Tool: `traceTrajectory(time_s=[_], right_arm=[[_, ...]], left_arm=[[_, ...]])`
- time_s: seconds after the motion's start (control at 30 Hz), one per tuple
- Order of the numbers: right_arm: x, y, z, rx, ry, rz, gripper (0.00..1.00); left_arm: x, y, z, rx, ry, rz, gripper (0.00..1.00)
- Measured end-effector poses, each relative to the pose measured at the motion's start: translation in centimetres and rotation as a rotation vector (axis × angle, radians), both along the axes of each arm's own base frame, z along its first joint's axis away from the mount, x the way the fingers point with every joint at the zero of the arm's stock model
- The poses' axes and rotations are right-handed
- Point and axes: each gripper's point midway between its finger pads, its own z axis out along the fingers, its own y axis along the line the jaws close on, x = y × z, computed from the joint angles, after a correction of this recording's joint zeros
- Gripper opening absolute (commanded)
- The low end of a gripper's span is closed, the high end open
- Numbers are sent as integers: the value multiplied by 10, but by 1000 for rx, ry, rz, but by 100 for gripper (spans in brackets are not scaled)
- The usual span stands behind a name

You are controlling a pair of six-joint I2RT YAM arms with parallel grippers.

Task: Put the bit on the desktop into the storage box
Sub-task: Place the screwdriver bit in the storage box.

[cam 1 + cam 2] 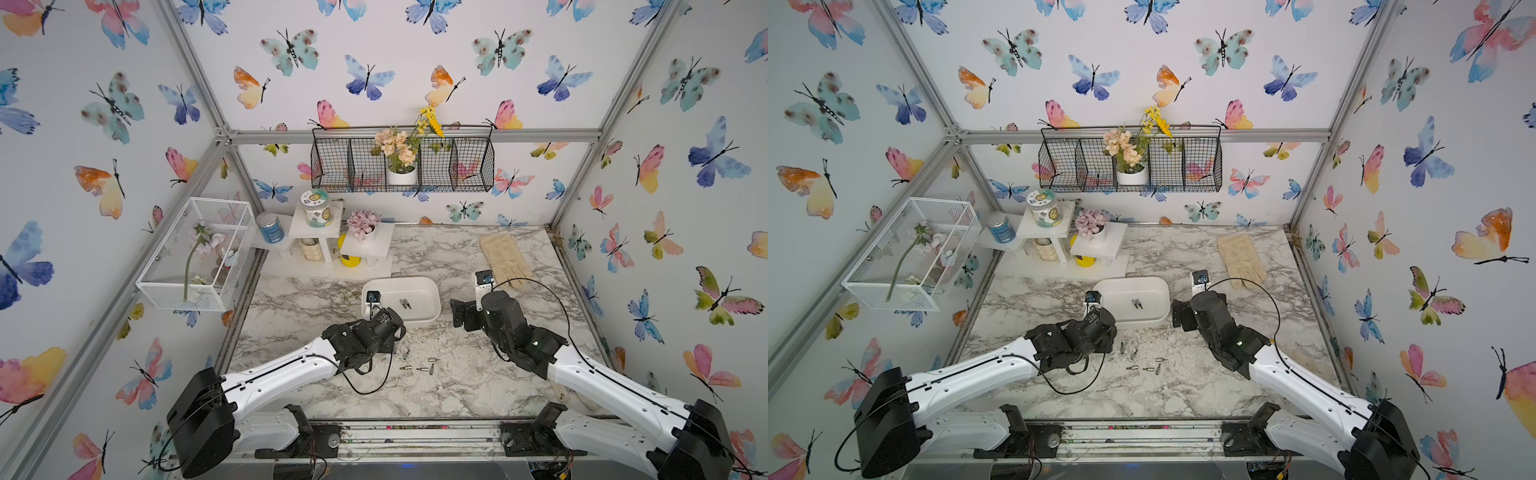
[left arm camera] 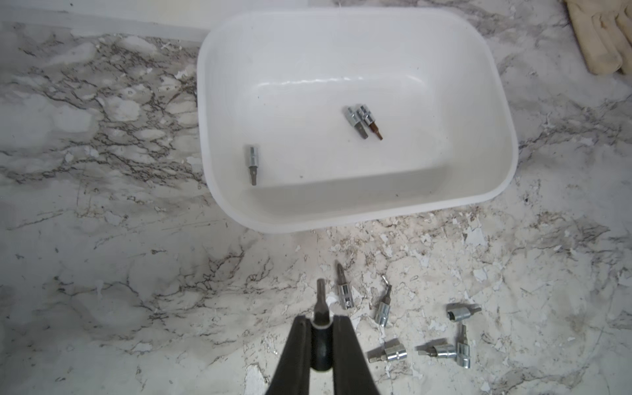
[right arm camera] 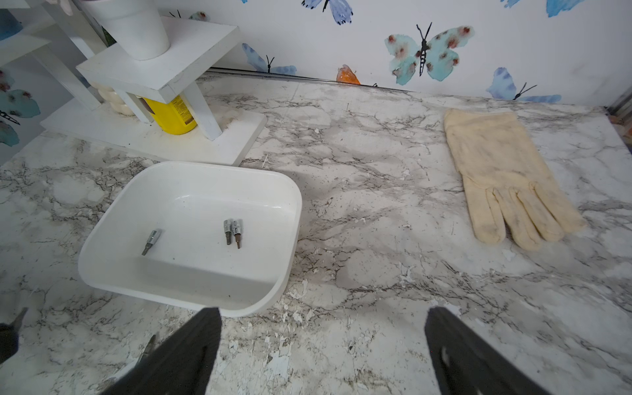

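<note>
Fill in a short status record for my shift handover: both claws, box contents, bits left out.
left claw: shut on a bit, short of the storage box
right claw: open, empty
in box: three bits
on desktop: six loose bits, a glove

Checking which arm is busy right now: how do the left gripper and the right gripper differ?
The left gripper is shut on a bit; the right gripper stands wide open and holds nothing. The left gripper hangs beside the loose bits on the desktop; the right gripper hangs by a near corner of the storage box. Both are dark, two-fingered and face the storage box.
</note>
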Motion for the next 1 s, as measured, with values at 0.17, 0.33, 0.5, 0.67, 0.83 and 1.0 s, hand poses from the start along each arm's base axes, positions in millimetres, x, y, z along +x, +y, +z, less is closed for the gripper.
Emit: traceTrajectory(time_s=[0.17,0.33,0.5,0.67,0.83,1.0], right_arm=[[-1,0,-2,6,8,-2,98],[-4,1,-9,23,30,3,98],[-7,2,-14,34,45,10,98],[-9,0,-14,35,44,11,98],[-9,0,-14,35,45,11,98],[-9,0,-14,35,44,11,98]], left_arm=[[34,-3,15,-14,-42,2,8],[70,-8,8,9,-48,1,7],[95,-13,-14,37,-24,-12,7],[107,-17,-41,61,18,-30,7],[110,-20,-59,77,49,-46,22],[112,-23,-57,67,42,-55,43]])
